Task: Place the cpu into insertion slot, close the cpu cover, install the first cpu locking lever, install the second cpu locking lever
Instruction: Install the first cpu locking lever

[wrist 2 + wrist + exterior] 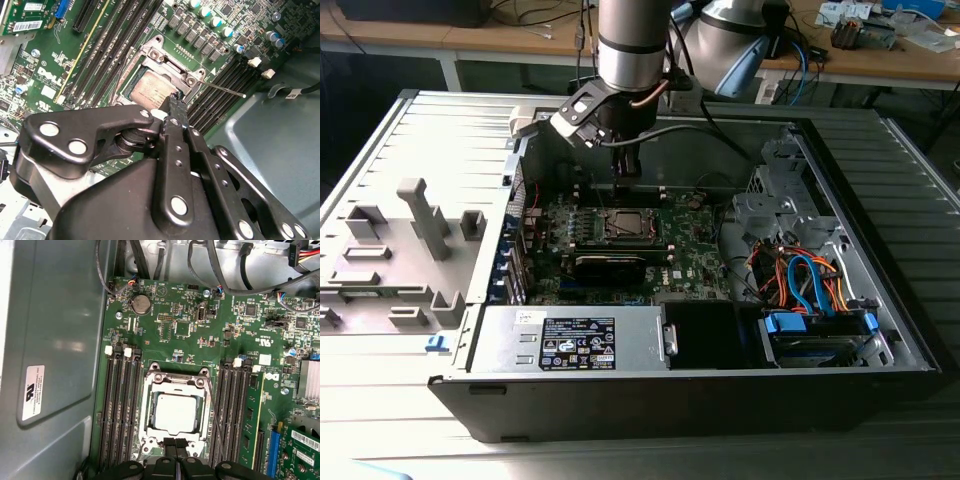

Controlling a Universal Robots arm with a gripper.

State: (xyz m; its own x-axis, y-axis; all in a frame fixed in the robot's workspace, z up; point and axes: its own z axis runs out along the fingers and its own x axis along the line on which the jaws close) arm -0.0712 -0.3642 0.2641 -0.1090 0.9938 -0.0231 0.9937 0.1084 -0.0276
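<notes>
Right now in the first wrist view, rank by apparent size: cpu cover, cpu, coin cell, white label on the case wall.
1. cpu cover, frame around the chip
2. cpu
3. white label: taller than the cpu but much narrower; it may sit nearer the camera, so this rank is unsure
4. coin cell

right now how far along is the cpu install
Done: the cpu sits in the insertion slot, and the cpu cover looks down over it. In hand: the shut gripper is at the cover's edge. Left: one thin locking lever sticks out free beside the socket.
</notes>
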